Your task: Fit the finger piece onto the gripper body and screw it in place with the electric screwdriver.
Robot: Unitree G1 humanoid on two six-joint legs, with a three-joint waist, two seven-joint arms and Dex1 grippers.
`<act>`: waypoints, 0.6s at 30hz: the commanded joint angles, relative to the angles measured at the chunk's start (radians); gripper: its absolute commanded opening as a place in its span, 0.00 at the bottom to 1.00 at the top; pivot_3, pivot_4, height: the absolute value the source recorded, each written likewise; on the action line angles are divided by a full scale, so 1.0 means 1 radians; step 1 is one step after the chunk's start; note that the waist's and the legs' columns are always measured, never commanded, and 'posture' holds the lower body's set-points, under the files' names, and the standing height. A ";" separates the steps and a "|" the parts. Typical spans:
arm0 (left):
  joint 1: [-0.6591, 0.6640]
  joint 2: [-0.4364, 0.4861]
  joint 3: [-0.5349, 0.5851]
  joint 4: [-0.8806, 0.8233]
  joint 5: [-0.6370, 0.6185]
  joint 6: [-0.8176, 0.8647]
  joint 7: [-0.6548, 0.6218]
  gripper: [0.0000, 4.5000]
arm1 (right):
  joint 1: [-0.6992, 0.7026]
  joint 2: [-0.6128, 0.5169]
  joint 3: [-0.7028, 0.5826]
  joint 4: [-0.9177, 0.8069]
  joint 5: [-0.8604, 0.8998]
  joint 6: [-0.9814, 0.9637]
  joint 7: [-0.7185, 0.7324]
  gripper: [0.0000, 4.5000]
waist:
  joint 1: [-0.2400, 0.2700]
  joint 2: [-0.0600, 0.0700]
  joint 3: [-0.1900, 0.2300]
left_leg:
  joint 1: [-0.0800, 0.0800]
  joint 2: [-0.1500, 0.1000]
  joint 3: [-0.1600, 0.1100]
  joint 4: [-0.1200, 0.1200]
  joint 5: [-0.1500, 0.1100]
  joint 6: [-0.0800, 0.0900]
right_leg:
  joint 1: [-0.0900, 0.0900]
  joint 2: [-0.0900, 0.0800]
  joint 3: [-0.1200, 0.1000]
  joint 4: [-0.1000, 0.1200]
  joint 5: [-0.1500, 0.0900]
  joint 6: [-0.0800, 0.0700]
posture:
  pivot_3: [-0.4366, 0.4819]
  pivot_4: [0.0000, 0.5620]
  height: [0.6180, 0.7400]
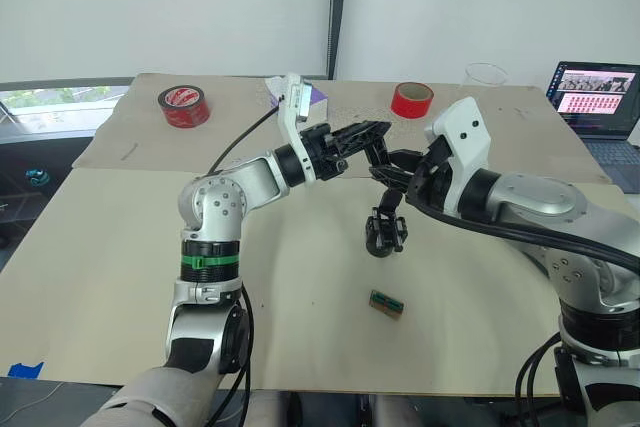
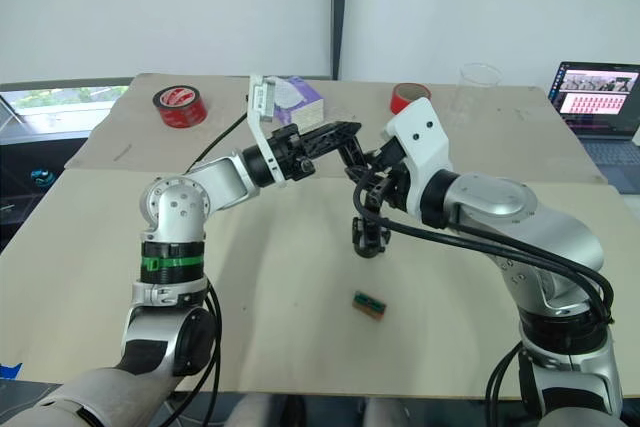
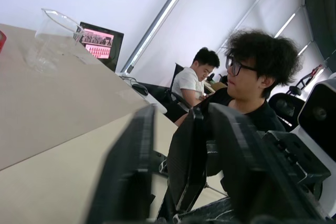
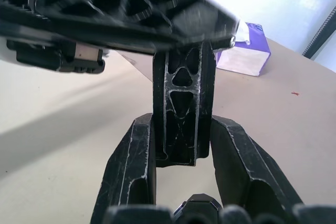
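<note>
Two rolls of glossy red tape sit on the far side of the matte beige table [image 1: 120,277]: one [image 1: 184,105] toward the left, the other [image 1: 411,99] further right, with a purple tissue box [image 2: 298,97] between them. Coming in from the left, the left gripper [image 1: 372,130] reaches across above the table, its ribbed black fingers drawn close on the upper end of a flat, lattice-ribbed black strip, which I take to be the finger piece [image 4: 181,109]; the wrist view is too blurred to be sure the pads actually touch it. Just to its right, the right gripper [image 1: 388,169] is pinching that same strip from both sides, its scuffed, chunky fingers [image 4: 131,169] pressed against the strip's edges. Below the two grippers stands the gripper body [image 1: 386,231], a knobbly black block resting on the table, not joined to the strip. Nearer the front edge, a small green-and-brown rectangular block [image 1: 386,304] lies flat, well apart from everything else. Farther right stand a clear plastic cup [image 1: 486,74] at the back and an open laptop [image 1: 594,99] with a lit screen. Two people [image 3: 247,77] sit beyond the table.
</note>
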State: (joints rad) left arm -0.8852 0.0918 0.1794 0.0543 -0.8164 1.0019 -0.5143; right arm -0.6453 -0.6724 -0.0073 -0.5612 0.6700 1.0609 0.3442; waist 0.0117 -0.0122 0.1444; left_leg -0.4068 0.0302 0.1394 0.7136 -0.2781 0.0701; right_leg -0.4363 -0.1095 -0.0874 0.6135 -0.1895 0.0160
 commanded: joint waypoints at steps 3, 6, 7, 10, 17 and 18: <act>-0.022 0.008 0.002 -0.014 -0.005 -0.029 0.007 0.00 | -0.004 -0.008 -0.027 -0.041 -0.016 0.002 -0.002 0.24 | -0.001 0.000 0.000 | 0.000 0.000 0.000 0.000 0.000 0.000 | 0.000 0.000 0.000 0.000 0.000 0.000 | 0.48 0.27 1.00; -0.037 0.041 -0.022 0.000 0.013 -0.036 -0.037 0.00 | 0.008 -0.022 -0.028 -0.059 -0.029 -0.011 0.010 0.24 | -0.001 0.000 0.000 | 0.000 0.000 0.000 0.000 0.000 0.000 | 0.000 0.000 0.000 0.000 0.000 0.000 | 0.48 0.27 1.00; -0.042 0.057 -0.034 0.004 0.019 -0.038 -0.062 0.00 | 0.013 -0.024 -0.037 -0.067 -0.024 -0.011 0.017 0.35 | -0.001 0.000 0.000 | 0.000 0.000 0.000 0.000 0.000 0.000 | 0.000 0.000 0.000 0.000 0.000 0.000 | 0.48 0.27 1.00; -0.079 0.149 -0.107 0.034 0.048 -0.065 -0.223 0.00 | 0.025 -0.072 -0.093 -0.096 0.030 0.000 0.091 0.60 | -0.002 0.000 0.000 | 0.000 0.000 0.000 -0.001 0.000 0.000 | 0.000 0.000 0.000 0.000 0.000 0.000 | 0.48 0.27 1.00; -0.235 0.365 -0.304 0.185 0.123 -0.183 -0.801 0.00 | -0.083 -0.237 -0.273 0.099 0.424 0.144 0.418 0.76 | -0.001 0.000 0.000 | -0.001 0.000 0.001 -0.001 0.000 0.000 | -0.001 0.000 -0.001 -0.002 0.000 -0.001 | 0.48 0.27 1.00; -0.260 0.373 -0.321 0.213 0.132 -0.191 -0.855 0.00 | -0.103 -0.260 -0.268 0.135 0.456 0.170 0.452 0.76 | 0.000 0.000 0.000 | -0.001 0.000 0.000 -0.001 -0.001 0.001 | -0.001 0.000 -0.001 -0.002 0.000 -0.001 | 0.48 0.27 1.00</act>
State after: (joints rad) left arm -1.1048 0.4578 -0.1193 0.2440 -0.6977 0.8440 -1.2624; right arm -0.7199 -0.9081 -0.2442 -0.4649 1.0495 1.1926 0.7329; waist 0.0115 -0.0120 0.1446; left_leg -0.4072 0.0304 0.1396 0.7124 -0.2792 0.0719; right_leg -0.4366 -0.1093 -0.0890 0.6110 -0.1893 0.0143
